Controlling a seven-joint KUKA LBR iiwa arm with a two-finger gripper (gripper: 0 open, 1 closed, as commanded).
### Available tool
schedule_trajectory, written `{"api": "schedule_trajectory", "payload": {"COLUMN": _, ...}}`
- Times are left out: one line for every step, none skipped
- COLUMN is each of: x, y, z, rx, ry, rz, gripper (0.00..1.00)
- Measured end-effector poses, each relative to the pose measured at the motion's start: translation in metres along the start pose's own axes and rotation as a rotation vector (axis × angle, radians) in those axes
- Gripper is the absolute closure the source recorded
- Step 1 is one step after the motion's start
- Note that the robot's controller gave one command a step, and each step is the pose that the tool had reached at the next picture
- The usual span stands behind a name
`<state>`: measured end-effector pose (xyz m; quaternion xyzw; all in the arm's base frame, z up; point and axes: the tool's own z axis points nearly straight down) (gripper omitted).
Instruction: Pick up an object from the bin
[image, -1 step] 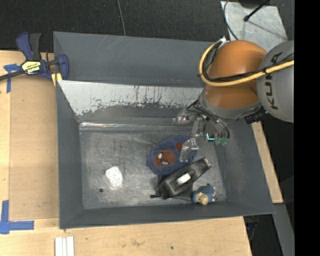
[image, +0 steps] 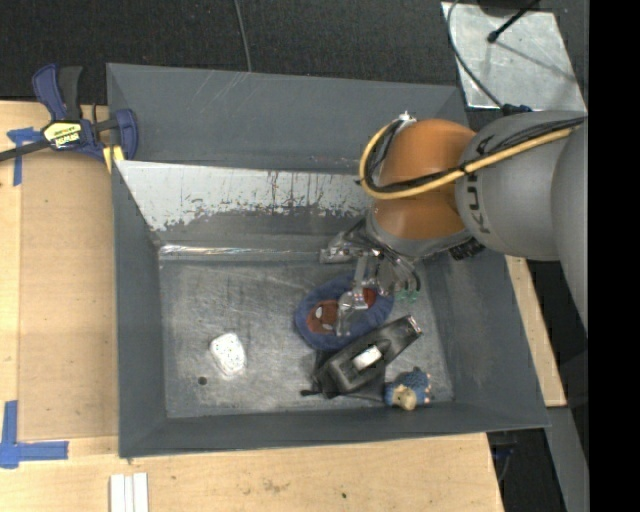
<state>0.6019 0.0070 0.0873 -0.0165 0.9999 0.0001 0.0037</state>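
One end effector (image: 352, 300) over blue disc (image: 306, 324)

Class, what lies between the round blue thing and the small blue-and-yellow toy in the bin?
Camera view: a black boxy device lies between the round blue thing and the toy.

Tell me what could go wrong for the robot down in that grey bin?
Two things, maybe. The gripper is down over the round blue disc with a reddish-brown middle, which looks low and wide, so it might slip out of a grab. The black boxy tool lies right against the disc's near edge, so lifting could drag it along or knock it into the small blue-and-yellow toy beside it.
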Motion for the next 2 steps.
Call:
{"api": "schedule_trajectory", "payload": {"x": 0.001, "y": 0.000, "z": 0.001, "rx": 0.000, "ry": 0.008, "rz": 0.000, "gripper": 1.00}}
{"api": "schedule_trajectory", "payload": {"x": -0.015, "y": -0.078, "z": -0.181, "rx": 0.004, "ry": -0.006, "rz": -0.167, "gripper": 1.00}}
